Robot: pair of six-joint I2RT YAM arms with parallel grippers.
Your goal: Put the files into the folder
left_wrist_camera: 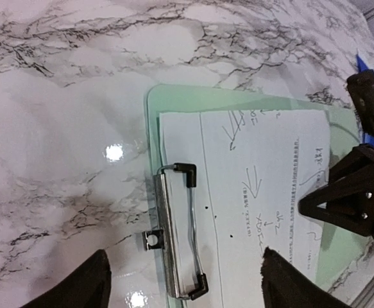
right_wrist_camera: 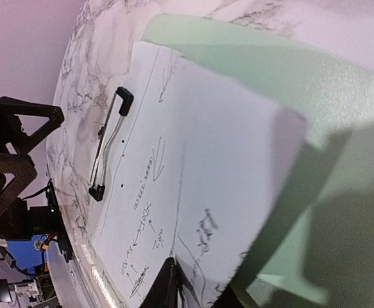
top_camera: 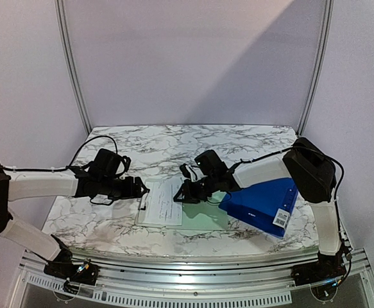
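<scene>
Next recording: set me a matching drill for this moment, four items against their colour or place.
Things:
1 paper sheet
2 metal clip
3 folder
4 barcode sticker

Descriptions:
A deep blue
B silver bar with black ends
C white, handwritten, lying on the pale green panel
D stuck near the folder's corner

Pairs: 1-C, 2-B, 3-A, 4-D

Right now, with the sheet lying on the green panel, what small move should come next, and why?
Probably raise the right end effector clear of the sheet: it lies on the green panel by the metal clip, its right edge lifted between the fingers, and the blue folder lies beside the panel.
</scene>
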